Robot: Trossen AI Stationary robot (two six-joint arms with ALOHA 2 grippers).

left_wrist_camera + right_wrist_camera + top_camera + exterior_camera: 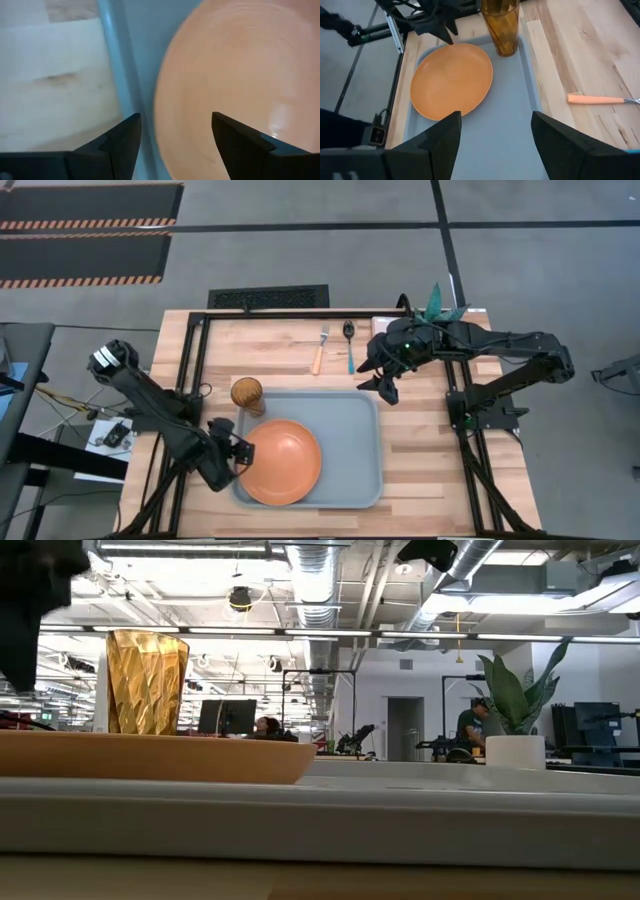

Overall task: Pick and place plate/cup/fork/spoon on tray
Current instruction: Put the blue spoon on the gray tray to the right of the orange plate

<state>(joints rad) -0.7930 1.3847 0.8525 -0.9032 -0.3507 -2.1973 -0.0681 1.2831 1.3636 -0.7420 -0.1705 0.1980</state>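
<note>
I see the round flat orange plate (pixel 281 462) lying in the light grey-blue rectangular tray (pixel 355 442), its rim just ahead of my left gripper (pixel 240 454), whose jaws stand wide apart at the tray's edge, holding nothing. My right gripper (pixel 377 377) hovers, jaws apart and empty, over the tray's far corner, with the amber translucent cup (pixel 247 394) standing at the tray's other far corner and the orange-handled fork (pixel 319 349) on the wooden table (pixel 420 470) beyond.

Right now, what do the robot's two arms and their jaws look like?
Both arms are dark, nearly black, built of jointed segments. The left arm has a white band at its elbow. The right arm shows a small green light. Each ends in two flat, dark, wedge-shaped fingers.
</note>
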